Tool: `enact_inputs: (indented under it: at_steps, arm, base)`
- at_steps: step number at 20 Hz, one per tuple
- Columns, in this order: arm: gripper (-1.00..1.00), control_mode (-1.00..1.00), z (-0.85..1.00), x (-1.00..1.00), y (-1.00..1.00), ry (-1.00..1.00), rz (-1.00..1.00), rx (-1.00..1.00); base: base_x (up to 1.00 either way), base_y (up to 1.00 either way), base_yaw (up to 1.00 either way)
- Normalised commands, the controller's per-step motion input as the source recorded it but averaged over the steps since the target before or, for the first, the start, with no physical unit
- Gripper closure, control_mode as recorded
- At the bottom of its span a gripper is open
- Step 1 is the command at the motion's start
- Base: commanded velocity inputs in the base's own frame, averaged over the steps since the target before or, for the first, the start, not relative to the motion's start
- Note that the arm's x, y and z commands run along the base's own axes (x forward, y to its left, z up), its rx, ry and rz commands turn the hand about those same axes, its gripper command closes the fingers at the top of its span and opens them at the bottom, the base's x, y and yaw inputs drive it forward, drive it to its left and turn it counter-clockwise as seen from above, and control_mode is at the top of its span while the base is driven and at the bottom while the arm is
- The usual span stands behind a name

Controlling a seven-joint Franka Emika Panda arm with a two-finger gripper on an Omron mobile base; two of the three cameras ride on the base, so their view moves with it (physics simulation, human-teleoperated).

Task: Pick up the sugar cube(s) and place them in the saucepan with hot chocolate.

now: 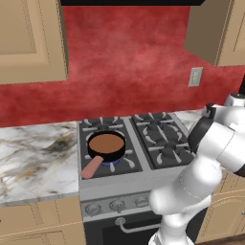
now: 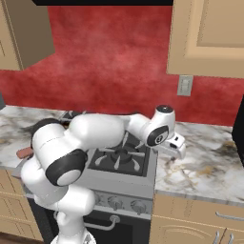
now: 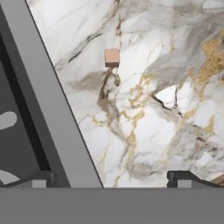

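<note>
One tan sugar cube lies on the marble counter in the hand view, above the middle. My gripper point(image 3: 111, 181) hovers above it, open, with nothing between its fingertips point(image 3: 183, 178). From the right base view the gripper point(image 2: 179, 152) hangs over the counter just right of the stove. The saucepan with hot chocolate point(image 1: 106, 145) sits on the stove's front left burner, its pink handle point(image 1: 92, 166) pointing toward the front. In the right base view my arm hides the pan, with just the handle end point(image 2: 23, 152) showing.
The stove's grey rim point(image 3: 48, 109) runs along the left of the hand view. Black burner grates point(image 1: 160, 136) cover the stove's right half. A wall outlet point(image 2: 185, 86) and upper cabinets point(image 2: 209, 38) sit above the right counter point(image 2: 209, 167). More marble counter point(image 1: 33, 158) lies left of the stove.
</note>
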Motion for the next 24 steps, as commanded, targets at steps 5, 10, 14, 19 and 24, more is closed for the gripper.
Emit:
enact_inputs:
  at_steps: [5, 10, 14, 19, 24]
  arm:
    - [-1.0, -1.0, -0.16, 0.05, -0.11, 0.0, -0.04, 0.0]
    - [-1.0, -1.0, -0.05, 0.27, -0.14, 0.0, 0.0, 0.0]
    - [-1.0, -1.0, -0.05, 0.3, -0.12, 0.0, 0.0, 0.0]
    - [-1.0, -1.0, -0.01, 0.18, -0.09, 0.0, 0.0, 0.01]
    - [-1.0, -1.0, 0.0, 0.0, -0.04, 0.0, 0.0, 0.03]
  base:
    - [0.0, 0.0, 0.0]
    - [0.0, 0.0, 0.0]
    - [0.0, 0.0, 0.0]
    - [0.0, 0.0, 0.0]
    - [0.0, 0.0, 0.0]
